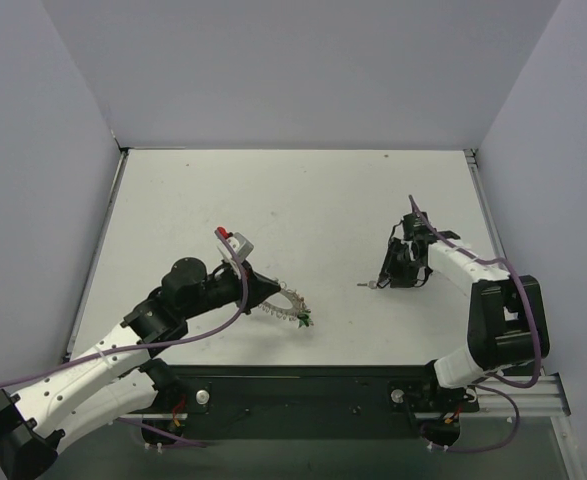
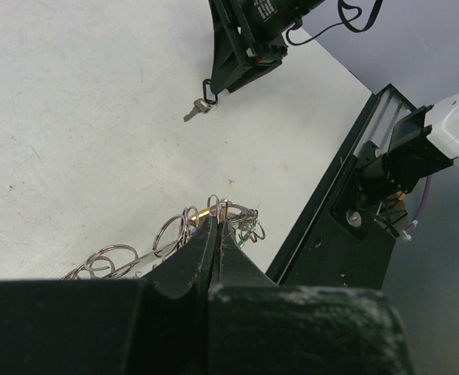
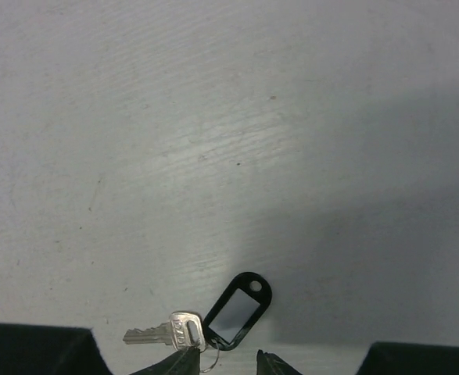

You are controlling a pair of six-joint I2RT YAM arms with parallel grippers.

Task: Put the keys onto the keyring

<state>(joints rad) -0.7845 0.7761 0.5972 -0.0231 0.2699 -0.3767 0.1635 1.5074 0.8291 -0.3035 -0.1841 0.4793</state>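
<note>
Silver keyring (image 2: 231, 209) x1 clamped, L tool (image 2: 216, 223) | black-tag key (image 3: 184, 330) x1 | R tool (image 3: 225, 361) ajar

No txt I can read. White print (image 2: 270, 7) on my right gripper (image 2: 217, 86) & stamp (image 3: 184, 331) on key (image 3: 170, 333) head: too blurry, tiny.

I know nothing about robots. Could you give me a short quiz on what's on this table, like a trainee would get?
1. True or false: the left claw is shut on the keyring.
2. What colour is the tag on the key by the right claw? A red, B black, C yellow.
3. Which claw is nearer the green bit?
Key: 1 true; 2 B; 3 the left claw.
</note>
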